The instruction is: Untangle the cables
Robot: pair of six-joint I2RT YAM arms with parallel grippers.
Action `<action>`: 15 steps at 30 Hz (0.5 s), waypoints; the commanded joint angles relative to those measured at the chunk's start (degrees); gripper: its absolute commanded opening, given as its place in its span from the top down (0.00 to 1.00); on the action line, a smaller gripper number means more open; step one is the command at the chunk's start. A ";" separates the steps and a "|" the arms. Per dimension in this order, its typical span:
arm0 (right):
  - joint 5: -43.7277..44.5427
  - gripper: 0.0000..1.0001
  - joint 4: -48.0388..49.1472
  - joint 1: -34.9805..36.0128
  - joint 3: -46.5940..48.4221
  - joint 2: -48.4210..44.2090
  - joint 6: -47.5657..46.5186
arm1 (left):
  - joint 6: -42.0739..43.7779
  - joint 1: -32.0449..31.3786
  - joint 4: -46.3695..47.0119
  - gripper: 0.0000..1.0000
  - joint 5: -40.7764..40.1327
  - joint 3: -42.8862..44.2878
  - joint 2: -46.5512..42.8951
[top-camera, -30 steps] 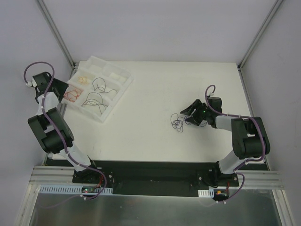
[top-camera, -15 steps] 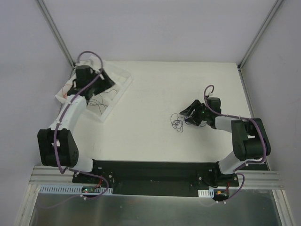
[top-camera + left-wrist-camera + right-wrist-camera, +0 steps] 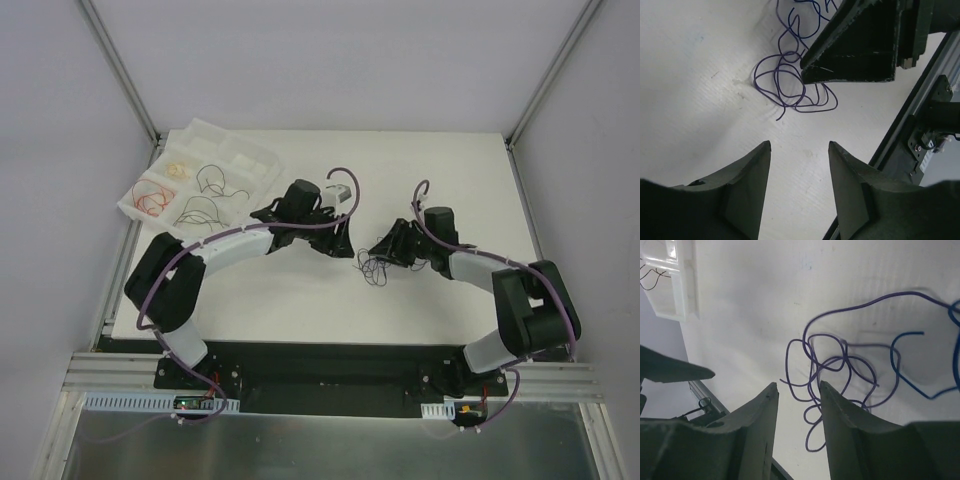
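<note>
We have the cables (image 3: 374,264) tangled on the worktop (image 3: 300,300), well right of the tray (image 3: 243,146). Right end effector (image 3: 796,386) is nearer, tips over the loops, half open, one strand in the gap, unclamped. Left end effector (image 3: 799,145) half open, empty, tangle just ahead. No clear long axis. We'd grab with right.

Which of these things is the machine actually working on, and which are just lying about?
In the job: tangled purple and blue wires, left claw, right claw.
Lying about: white compartment tray, table.
</note>
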 commanded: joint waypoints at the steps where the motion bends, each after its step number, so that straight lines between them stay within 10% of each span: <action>1: 7.69 0.55 -5.77 0.01 -2.75 -8.73 -0.74 | -5.69 -0.28 8.38 0.47 4.34 0.91 2.77; 8: 14.85 0.39 -11.80 -1.22 -5.57 -14.46 -0.74 | -12.55 -1.24 7.24 0.35 6.36 6.62 11.46; 15: 14.67 0.39 -11.27 -1.23 0.92 -8.32 -2.58 | -15.02 -2.22 5.83 0.52 4.60 13.57 17.80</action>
